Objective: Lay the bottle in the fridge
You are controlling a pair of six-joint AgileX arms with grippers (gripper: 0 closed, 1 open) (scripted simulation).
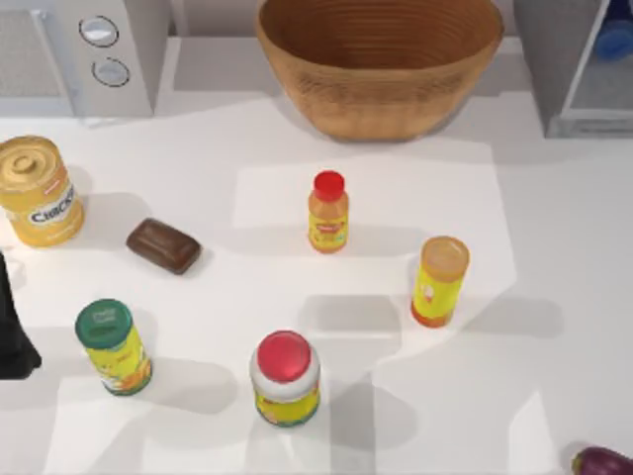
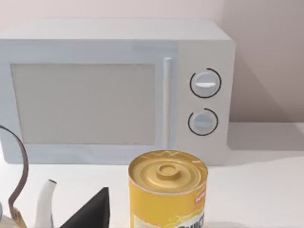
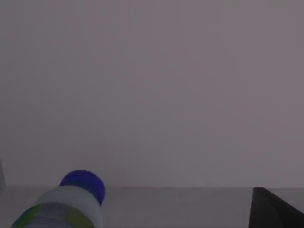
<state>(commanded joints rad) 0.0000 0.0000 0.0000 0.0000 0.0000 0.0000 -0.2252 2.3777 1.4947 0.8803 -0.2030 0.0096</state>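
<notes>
The bottle [image 3: 66, 204], clear with a round blue cap and a blue-green label, lies low against a plain grey wall in the right wrist view. In the top view its blue cap [image 1: 615, 40] shows inside the fridge [image 1: 564, 59], the grey cabinet at the back right corner. A dark part of my right gripper [image 3: 278, 211] sits beside the bottle, apart from it. My left gripper [image 1: 15, 336] is parked at the table's left edge, near the yellow can.
A wicker basket [image 1: 381, 64] stands at the back middle and a microwave [image 1: 79, 54] at the back left. On the table are a yellow can [image 1: 38, 193], brown block [image 1: 163, 245], small orange bottle [image 1: 327, 213], orange tube [image 1: 440, 280], green-lidded jar [image 1: 112, 346], red-lidded jar [image 1: 285, 378] and an eggplant [image 1: 603, 461].
</notes>
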